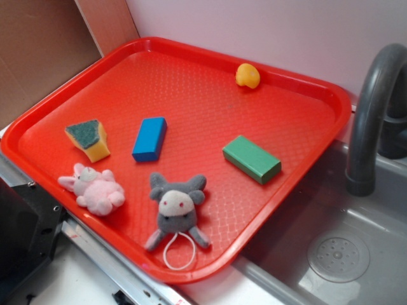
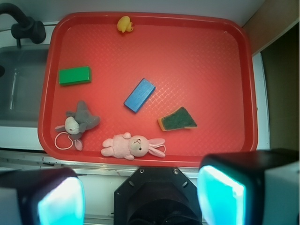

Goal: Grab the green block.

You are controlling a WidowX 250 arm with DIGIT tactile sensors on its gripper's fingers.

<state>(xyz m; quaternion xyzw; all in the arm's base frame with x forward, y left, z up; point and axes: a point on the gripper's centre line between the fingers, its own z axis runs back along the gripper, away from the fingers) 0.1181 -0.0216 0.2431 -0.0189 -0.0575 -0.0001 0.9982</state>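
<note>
The green block (image 1: 252,158) lies flat on the right half of the red tray (image 1: 191,70), alone and untouched. From the wrist view the same green block (image 2: 74,75) sits at the tray's left, far from my gripper (image 2: 140,197). The gripper hangs high above the tray's near edge, open, with nothing between its two cyan pads (image 2: 220,194). In the exterior view the gripper is out of frame.
On the tray also lie a blue block (image 1: 150,138), a yellow sponge wedge with a green top (image 1: 89,138), a pink plush rabbit (image 1: 95,189), a grey plush animal (image 1: 175,207) and a small yellow duck (image 1: 247,75). A grey sink (image 1: 331,248) with a dark faucet (image 1: 372,108) adjoins the tray.
</note>
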